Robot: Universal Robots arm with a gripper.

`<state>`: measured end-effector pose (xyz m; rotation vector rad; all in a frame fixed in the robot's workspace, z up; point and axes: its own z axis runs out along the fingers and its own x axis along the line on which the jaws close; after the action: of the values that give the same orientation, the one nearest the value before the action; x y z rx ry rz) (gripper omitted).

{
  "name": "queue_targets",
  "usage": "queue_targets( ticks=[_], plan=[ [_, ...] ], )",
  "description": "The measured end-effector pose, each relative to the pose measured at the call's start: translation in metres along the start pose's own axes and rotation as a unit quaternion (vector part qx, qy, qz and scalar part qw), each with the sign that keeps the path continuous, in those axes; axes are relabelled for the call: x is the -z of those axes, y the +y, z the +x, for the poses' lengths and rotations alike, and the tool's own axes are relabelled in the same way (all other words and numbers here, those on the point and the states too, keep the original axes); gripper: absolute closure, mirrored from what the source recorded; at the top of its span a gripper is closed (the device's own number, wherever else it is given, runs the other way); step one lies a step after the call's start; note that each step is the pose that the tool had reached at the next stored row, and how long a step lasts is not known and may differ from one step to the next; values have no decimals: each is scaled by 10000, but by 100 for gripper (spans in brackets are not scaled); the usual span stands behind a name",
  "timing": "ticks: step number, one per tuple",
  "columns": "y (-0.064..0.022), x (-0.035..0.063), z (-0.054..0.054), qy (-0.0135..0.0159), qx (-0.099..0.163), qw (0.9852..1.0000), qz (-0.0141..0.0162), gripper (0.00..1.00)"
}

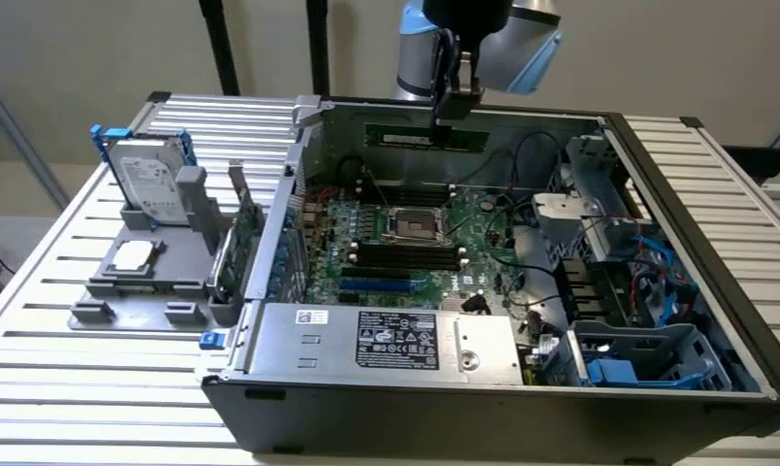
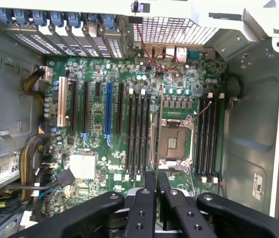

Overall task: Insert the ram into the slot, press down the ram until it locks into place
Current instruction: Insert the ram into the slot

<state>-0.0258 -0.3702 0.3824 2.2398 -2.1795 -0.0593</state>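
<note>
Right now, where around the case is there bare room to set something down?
Bare table slats in front of the grey fixture, and beside the case at the exterior view's right. Inside the case is crowded: motherboard, cables, drive bays.

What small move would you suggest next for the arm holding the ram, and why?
Probably lower it toward the black memory slots: the gripper holds the ram high above the motherboard, parallel to those empty slots beside the CPU socket.
</note>
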Motion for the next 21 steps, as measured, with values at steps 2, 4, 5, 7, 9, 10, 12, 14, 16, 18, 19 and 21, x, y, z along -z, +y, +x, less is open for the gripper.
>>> queue_targets(
  ticks=[2, 4, 5, 7, 9, 10, 12, 14, 16, 18, 19, 21],
  plan=[
    [1, -37, 1, 0, 0, 10000, 0, 87],
    [3, -74, 3, 0, 2, 10000, 0, 87],
    [4, -93, 5, 0, 5, 10000, 1, 87],
    [6, -128, 13, 1, 15, 10000, 0, 87],
    [5, -165, 24, 1, 34, 10000, 0, 87],
    [5, -183, 31, 1, 45, 10000, 0, 87],
    [4, -219, 45, 2, 68, 10000, -2, 87],
    [4, -255, 59, 3, 94, 10000, -4, 87],
    [6, -292, 70, 4, 115, 9999, -5, 87],
    [9, -327, 79, 5, 135, 9999, -5, 87],
    [11, -346, 83, 5, 144, 9999, -5, 87],
    [18, -382, 89, 5, 156, 9999, -5, 87]
  ],
)
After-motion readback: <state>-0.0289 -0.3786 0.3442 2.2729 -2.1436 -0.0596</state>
